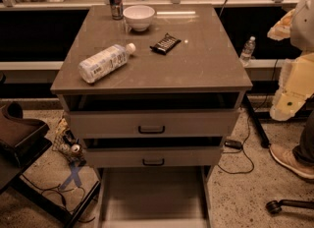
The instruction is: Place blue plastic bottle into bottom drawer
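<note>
Arm [294, 87] folded at far right, gripper [281, 28] up high — off the cabinet [206, 70]

On the grey cabinet top [206, 70], the blue plastic bottle [105, 63] lies on its side toward 9 o'clock, its white cap pointing to 2 o'clock. A white bowl [139, 16] stands at 12 o'clock with a slim drink can [115, 0] just beside it at its 10 o'clock. A dark snack wrapper [165, 43] lies near the middle. Below, at 6 o'clock, the bottom drawer [152, 197] is pulled well out, its floor bare; the two upper drawers [151, 123] sit slightly ajar. The pale gripper [286, 105] hangs at 3 o'clock, well apart from the cabinet.
</note>
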Controlling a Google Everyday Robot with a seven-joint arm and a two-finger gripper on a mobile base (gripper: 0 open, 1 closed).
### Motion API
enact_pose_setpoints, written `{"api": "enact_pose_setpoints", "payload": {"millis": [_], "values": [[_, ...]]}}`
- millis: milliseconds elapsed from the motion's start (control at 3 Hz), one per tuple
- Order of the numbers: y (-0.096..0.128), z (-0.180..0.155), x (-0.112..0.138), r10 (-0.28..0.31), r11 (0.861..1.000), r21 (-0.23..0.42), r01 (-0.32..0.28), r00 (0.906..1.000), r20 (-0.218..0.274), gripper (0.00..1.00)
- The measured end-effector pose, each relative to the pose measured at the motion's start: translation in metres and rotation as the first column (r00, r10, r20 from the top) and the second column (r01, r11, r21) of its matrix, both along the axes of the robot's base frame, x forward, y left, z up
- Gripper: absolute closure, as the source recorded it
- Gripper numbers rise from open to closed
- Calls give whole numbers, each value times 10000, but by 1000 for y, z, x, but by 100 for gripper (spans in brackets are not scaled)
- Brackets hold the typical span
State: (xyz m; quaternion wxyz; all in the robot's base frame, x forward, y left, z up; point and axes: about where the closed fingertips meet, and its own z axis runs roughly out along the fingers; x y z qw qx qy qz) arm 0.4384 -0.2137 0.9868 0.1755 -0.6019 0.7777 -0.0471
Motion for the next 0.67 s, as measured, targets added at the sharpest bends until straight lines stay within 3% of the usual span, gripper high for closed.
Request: {"api": "enact_pose_setpoints", "payload": {"millis": [333, 667], "values": [[0, 0, 0, 0, 10000, 0, 0, 10000, 2, 0], [24, 14, 7, 861, 9961, -214, -856, 9961, 199, 0]]}}
